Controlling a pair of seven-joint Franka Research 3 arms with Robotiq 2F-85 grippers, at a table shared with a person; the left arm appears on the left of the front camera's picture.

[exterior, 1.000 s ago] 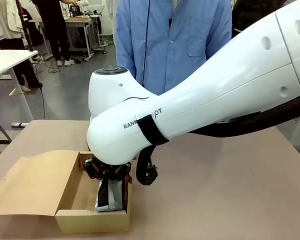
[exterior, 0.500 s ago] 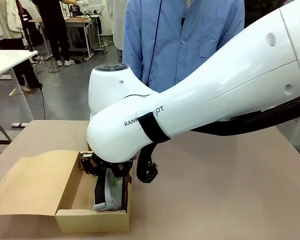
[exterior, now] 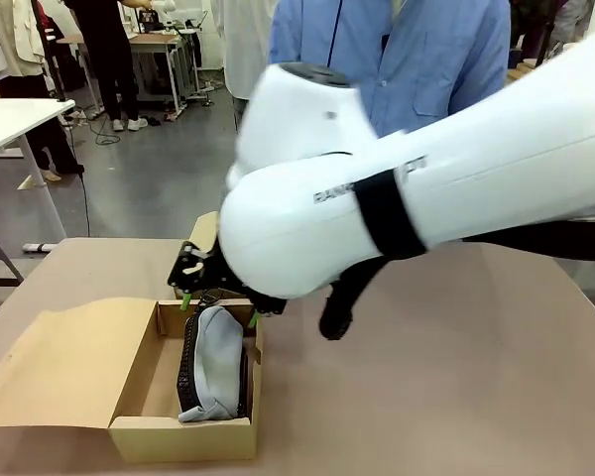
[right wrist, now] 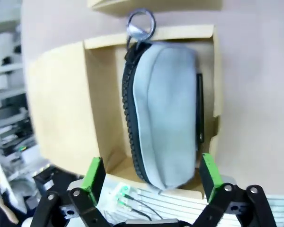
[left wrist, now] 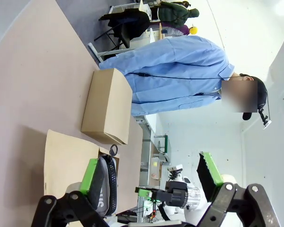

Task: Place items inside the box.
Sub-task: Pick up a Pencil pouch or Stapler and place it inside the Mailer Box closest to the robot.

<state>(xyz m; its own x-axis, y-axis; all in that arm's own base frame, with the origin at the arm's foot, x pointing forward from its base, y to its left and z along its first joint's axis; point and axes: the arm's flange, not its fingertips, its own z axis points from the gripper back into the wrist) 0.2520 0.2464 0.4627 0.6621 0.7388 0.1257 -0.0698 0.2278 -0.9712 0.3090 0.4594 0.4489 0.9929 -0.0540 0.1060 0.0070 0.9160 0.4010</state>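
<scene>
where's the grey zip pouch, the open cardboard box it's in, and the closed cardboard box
grey zip pouch [right wrist: 168, 113], right wrist view, middle of its fabric side
open cardboard box [right wrist: 104, 94], right wrist view, bare inner wall
closed cardboard box [left wrist: 109, 106], left wrist view, its broad face

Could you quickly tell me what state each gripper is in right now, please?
Left gripper: jaws open, holding nothing.
Right gripper: jaws open, holding nothing, over the grey pouch lying in the box.
</scene>
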